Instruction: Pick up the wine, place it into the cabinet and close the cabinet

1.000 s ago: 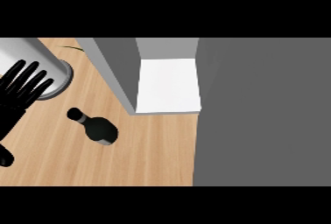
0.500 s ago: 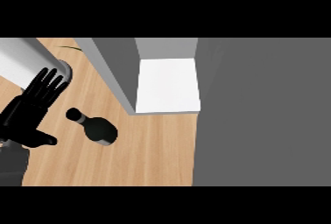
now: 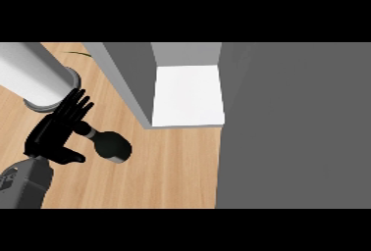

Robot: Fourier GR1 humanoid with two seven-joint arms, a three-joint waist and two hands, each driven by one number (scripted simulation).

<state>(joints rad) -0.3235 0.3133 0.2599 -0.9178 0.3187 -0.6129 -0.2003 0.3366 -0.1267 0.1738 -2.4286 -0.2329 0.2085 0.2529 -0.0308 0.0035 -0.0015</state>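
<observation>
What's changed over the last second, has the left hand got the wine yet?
The left hand has moved right, away from the white cylinder, and is now beside the neck of the wine bottle, fingers straight, not curled round it. Nothing taken hold of. The bottle and open cabinet stayed put.

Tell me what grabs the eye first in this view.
The black left robot hand stands out at the left, fingers straight, close beside the neck of the dark wine bottle on the light wooden counter. To their right the grey cabinet stands open, its white inside showing. A big white cylinder sits at the upper left.
</observation>
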